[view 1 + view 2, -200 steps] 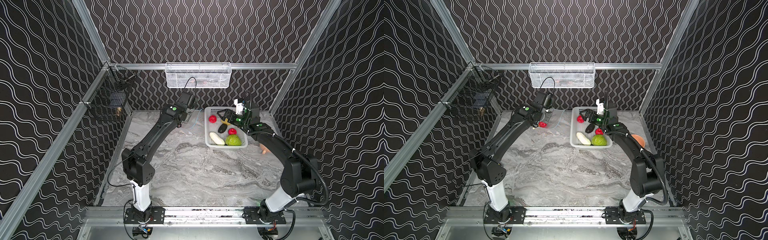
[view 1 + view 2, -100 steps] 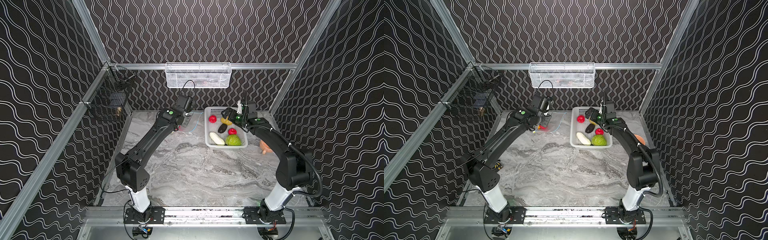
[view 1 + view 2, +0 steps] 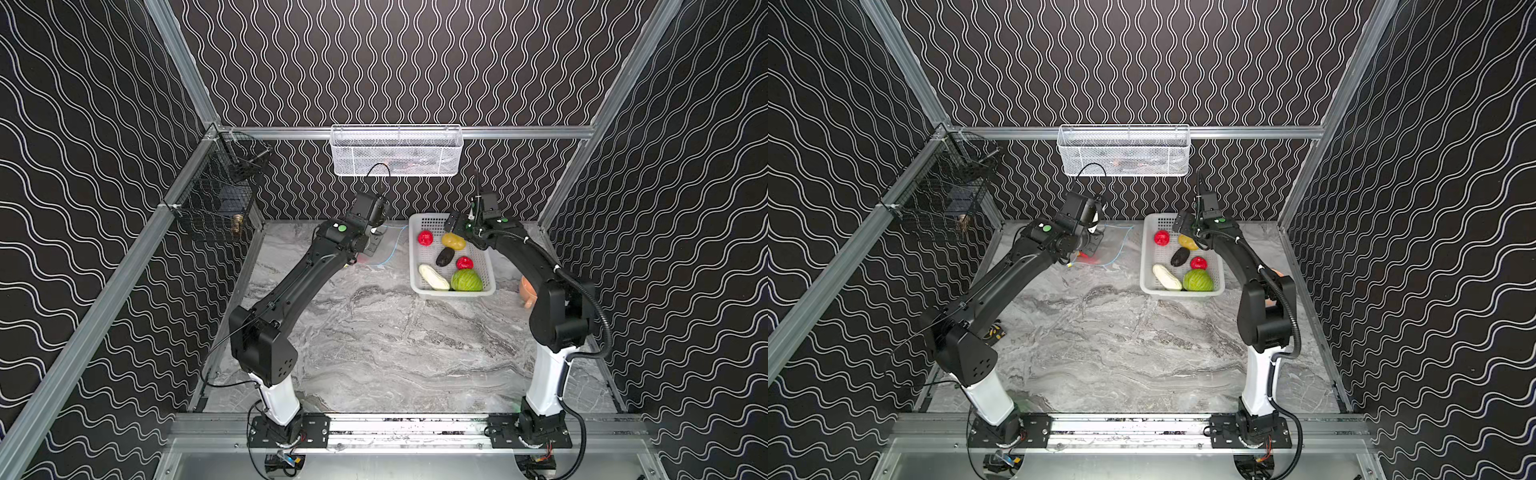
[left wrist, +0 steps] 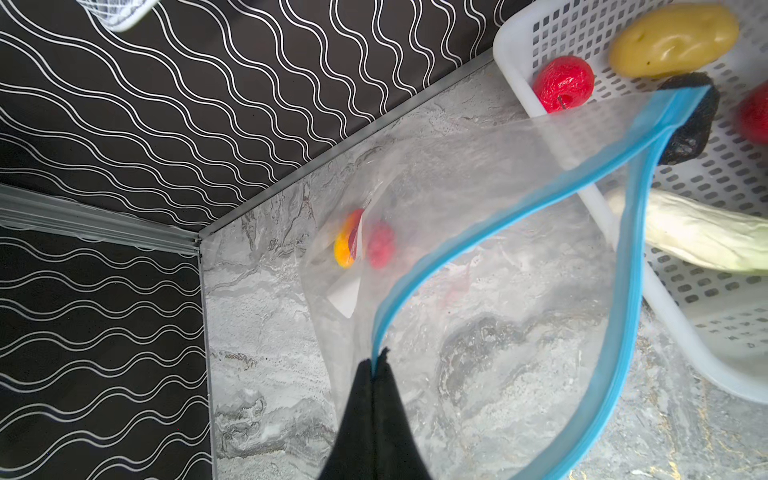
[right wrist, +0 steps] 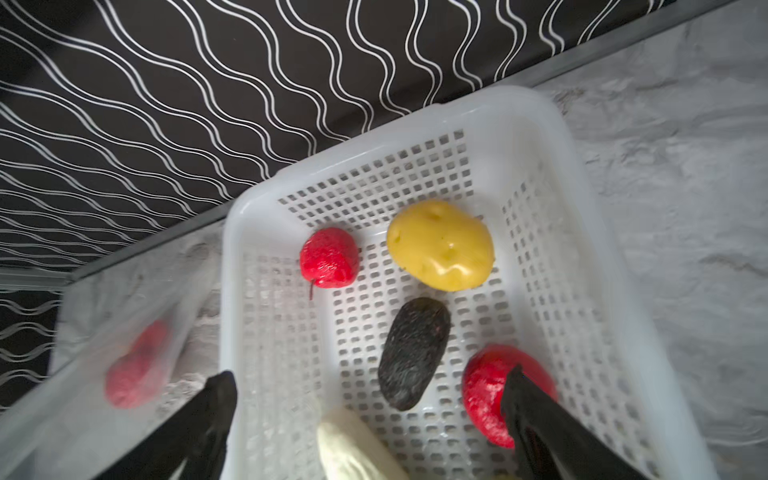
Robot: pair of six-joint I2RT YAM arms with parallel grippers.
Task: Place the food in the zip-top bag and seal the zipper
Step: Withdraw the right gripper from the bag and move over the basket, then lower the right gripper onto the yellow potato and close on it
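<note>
My left gripper [image 4: 379,362] is shut on the blue zipper [image 4: 631,291] edge of the clear zip-top bag [image 4: 478,195], whose mouth gapes open. Inside the bag lie a red piece [image 4: 380,249] and a yellow-orange fruit [image 4: 344,251]. The white basket [image 3: 453,293] beside it holds the other food: two red pieces [image 5: 328,257] [image 5: 484,395], a yellow potato [image 5: 440,245], a dark oval [image 5: 413,353], a white long vegetable [image 3: 433,277] and a green cabbage [image 3: 466,280]. My right gripper [image 5: 370,378] hangs open above the basket's far end [image 3: 453,222], holding nothing.
A white wire basket [image 3: 395,151] hangs on the back rail and a black wire cage [image 3: 216,203] on the left rail. An orange bowl [image 3: 527,286] sits behind the right arm. The back wall is close behind both grippers.
The right gripper has shifted a little toward the back wall over the basket, still open. The left arm has swung its elbow outward while keeping its grip on the bag's edge.
</note>
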